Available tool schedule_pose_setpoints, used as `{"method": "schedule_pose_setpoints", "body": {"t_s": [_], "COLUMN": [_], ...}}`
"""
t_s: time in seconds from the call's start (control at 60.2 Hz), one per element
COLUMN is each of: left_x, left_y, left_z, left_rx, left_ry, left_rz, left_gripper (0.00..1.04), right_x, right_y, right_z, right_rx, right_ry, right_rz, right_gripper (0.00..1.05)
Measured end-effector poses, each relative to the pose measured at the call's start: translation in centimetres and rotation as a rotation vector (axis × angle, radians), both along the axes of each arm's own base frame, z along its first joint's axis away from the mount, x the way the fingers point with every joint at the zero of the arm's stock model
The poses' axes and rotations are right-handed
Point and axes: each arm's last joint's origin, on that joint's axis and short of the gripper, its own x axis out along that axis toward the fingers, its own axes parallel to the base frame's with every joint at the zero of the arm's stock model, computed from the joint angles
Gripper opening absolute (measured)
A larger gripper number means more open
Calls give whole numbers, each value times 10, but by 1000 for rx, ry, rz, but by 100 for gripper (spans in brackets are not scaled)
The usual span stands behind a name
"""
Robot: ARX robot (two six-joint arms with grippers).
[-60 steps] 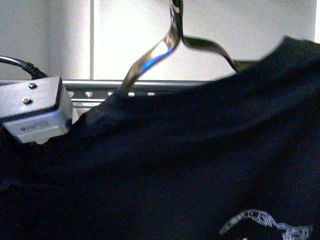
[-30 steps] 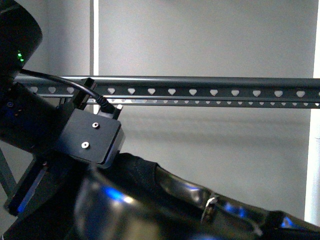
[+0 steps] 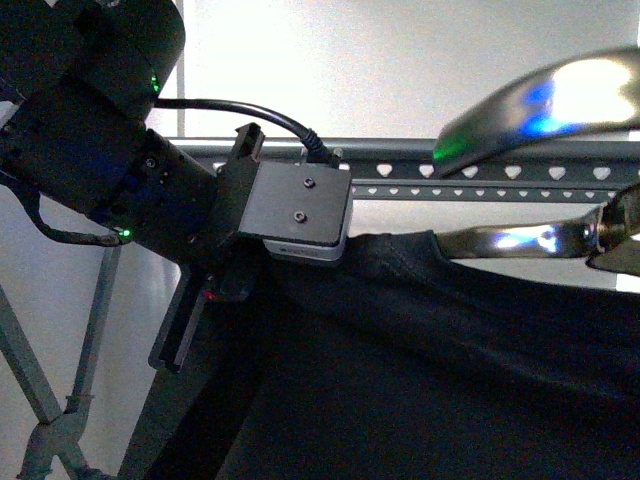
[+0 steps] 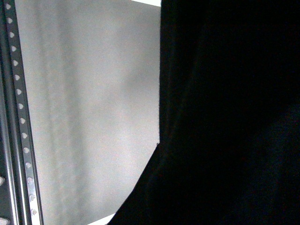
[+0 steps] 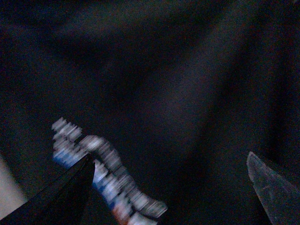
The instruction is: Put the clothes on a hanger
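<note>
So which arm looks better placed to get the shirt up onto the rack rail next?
Probably left. The left arm is raised beside the rack rail, at the shoulder of the dark shirt, and its wrist view shows the rail. The right claw faces only shirt fabric, no rail.

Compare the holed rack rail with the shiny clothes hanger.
The rack rail is matte dark grey; the clothes hanger is shiny chrome. The rail runs straight, punched with heart-shaped holes; the hanger curves, without holes. The hanger goes into the dark shirt; the rail sits behind it. Both look metal.
</note>
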Motion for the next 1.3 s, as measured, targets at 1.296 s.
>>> {"method": "schedule_pose_setpoints", "body": {"t_s": [1.296], "left_x": [0], "left_y": [0], "left_z": [0], "left_rx": [-18], "left_ry": [12], "left_rz": [37], "left_gripper": [9], "right_x": [176], "right_y": [20], "right_z": [139], "right_rx": [-1306], "right_ry": [-356], "right_rz": [697], "right_gripper": [97]}}
